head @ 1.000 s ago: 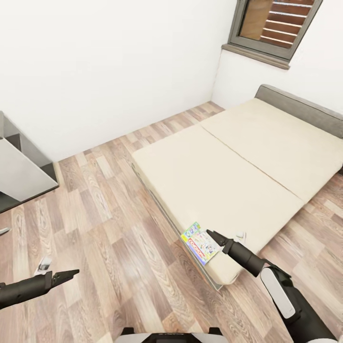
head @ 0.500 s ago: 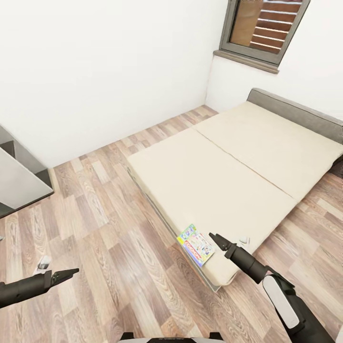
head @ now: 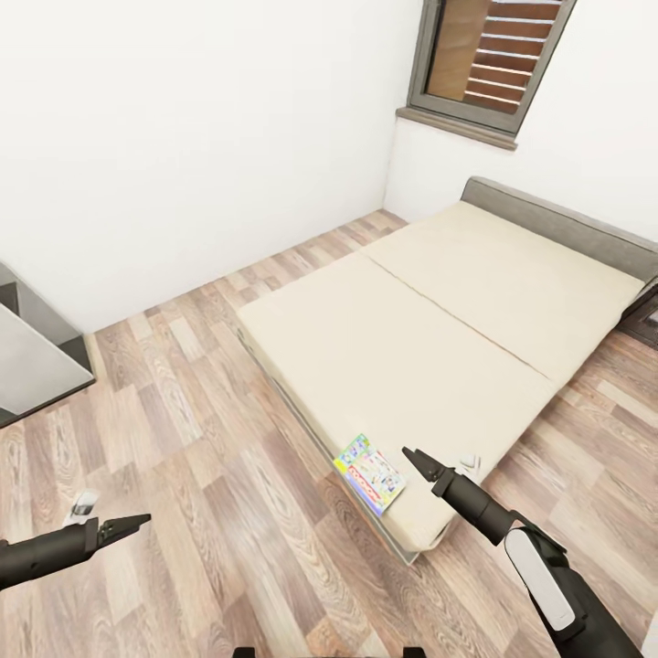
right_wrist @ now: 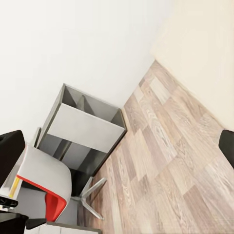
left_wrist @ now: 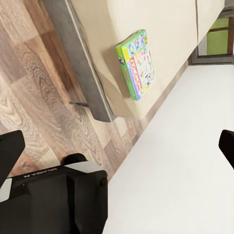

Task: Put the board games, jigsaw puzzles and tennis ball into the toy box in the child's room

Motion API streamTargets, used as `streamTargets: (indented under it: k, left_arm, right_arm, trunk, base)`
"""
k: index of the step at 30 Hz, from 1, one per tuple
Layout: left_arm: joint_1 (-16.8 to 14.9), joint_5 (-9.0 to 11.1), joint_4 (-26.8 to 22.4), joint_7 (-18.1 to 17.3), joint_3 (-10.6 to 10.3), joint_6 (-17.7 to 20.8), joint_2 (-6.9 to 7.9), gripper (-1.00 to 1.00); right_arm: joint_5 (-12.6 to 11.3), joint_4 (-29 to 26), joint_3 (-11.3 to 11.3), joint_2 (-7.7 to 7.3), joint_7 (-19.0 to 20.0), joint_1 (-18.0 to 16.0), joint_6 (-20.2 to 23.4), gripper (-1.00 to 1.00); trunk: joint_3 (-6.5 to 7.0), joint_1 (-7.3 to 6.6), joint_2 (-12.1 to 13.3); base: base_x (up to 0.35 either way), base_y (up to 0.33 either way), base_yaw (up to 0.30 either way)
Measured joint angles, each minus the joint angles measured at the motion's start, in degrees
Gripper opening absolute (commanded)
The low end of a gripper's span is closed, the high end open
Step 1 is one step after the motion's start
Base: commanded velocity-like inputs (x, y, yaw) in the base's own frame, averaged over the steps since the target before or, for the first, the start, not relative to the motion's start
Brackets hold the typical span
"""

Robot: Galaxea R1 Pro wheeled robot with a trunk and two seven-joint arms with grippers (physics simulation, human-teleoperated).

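Count: 1 board game on 1 bed, well away from the right gripper's fingertips. 2 grippers, left gripper too. 1 window, 1 shelf unit, 1 chair.

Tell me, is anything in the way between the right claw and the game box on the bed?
Nothing visible is. The right claw hovers well away from the green-edged board game, which lies flat near the bed's corner. Only bare beige mattress shows between them.
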Motion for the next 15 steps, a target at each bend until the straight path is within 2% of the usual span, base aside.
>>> streamTargets:
  k: [4, 11, 15]
  left_arm:
    - [0.0, 0.0, 0.0, 0.0, -0.1, 0.0, -0.28, 1.0]
    - [0.0, 0.0, 0.0, 0.0, -0.1, 0.0, -0.31, 1.0]
    - [0.0, 0.0, 0.0, 0.0, -0.1, 0.0, -0.26, 1.0]
  right_arm:
    - [-0.1, 0.1, 0.0, -0.05, 0.0, 0.0, 0.0, 1.0]
    - [-0.2, 0.1, 0.0, 0.14, 0.0, 0.0, 0.0, 1.0]
    - [-0.2, 0.1, 0.0, 0.19, 0.0, 0.0, 0.0, 1.0]
  trunk:
    - [0.36, -0.01, 0.0]
    - [1.0, -0.01, 0.0]
    - [1.37, -0.01, 0.0]
  base:
    - [0.036, 0.028, -0.083]
    - [0.103, 0.138, -0.11]
    - [0.082, 0.039, -0.144]
